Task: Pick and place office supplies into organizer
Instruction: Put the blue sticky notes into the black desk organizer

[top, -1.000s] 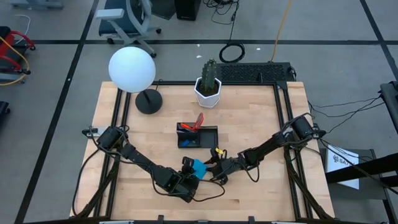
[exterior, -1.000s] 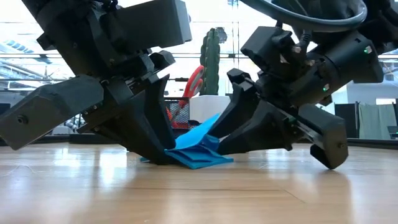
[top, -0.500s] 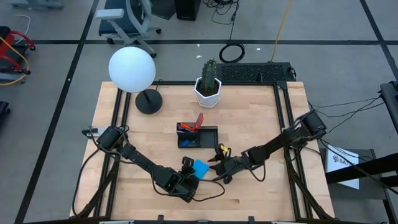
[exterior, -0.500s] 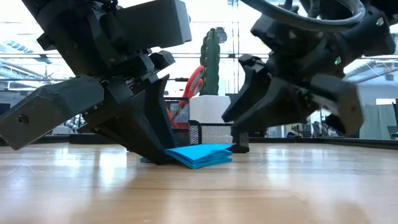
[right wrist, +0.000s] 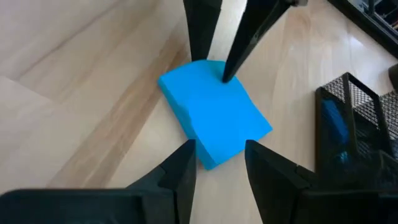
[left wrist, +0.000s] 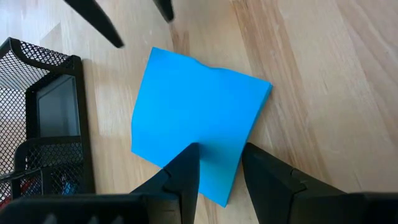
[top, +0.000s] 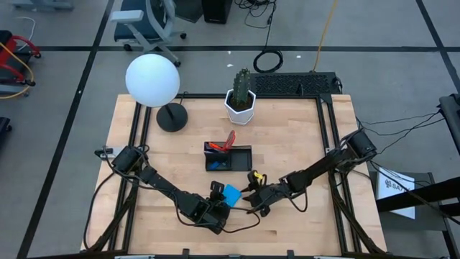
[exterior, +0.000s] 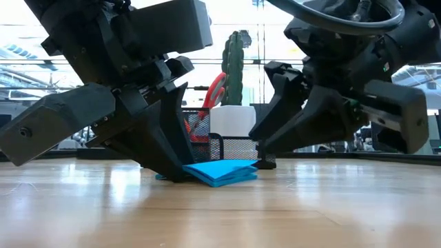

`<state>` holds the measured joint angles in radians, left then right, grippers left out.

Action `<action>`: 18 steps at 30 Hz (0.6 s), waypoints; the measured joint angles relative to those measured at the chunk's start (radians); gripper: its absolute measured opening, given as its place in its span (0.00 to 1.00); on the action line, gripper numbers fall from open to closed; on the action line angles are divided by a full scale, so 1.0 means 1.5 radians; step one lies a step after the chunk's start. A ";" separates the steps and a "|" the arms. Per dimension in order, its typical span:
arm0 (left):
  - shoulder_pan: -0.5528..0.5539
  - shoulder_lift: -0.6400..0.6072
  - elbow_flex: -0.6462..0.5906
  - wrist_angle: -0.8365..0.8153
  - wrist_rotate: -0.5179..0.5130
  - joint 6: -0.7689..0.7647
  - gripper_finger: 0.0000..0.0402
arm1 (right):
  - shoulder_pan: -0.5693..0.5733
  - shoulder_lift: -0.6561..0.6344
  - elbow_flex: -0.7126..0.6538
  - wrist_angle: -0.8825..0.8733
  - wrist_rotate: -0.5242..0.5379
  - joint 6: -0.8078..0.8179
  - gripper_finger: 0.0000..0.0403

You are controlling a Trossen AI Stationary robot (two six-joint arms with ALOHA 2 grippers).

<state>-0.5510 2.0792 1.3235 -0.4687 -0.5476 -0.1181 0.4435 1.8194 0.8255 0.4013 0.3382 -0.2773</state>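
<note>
The pad (top: 231,193) lies flat on the surface near the organizer (top: 228,157), the left claw (top: 217,200) seemingly pinning its edge, the right claw (top: 251,202) parted beside it; next, a grip and lift.

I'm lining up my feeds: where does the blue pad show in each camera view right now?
High view: blue pad, lower centre, below the organizer.
Low view: flat on the table, centre, organizer behind it.
Left wrist view: centre, the left gripper fingers over its near edge.
Right wrist view: centre, just beyond the right gripper.
Shared landmark: the black mesh organizer.
</note>
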 joint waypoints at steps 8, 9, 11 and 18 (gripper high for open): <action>0.000 0.000 0.000 0.001 0.000 0.000 0.32 | 0.000 0.030 0.000 0.067 0.000 -0.030 0.32; 0.000 0.000 0.000 0.001 0.000 0.000 0.32 | 0.000 0.034 0.000 0.066 0.000 -0.032 0.32; 0.000 0.000 0.000 0.001 0.000 0.000 0.32 | -0.002 0.044 0.000 0.063 0.000 -0.033 0.32; 0.000 0.000 0.000 0.003 0.000 0.000 0.32 | -0.008 0.066 0.018 0.063 0.004 -0.035 0.32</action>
<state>-0.5507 2.0792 1.3235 -0.4643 -0.5480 -0.1177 0.4318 1.9184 0.8527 0.4963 0.3437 -0.3298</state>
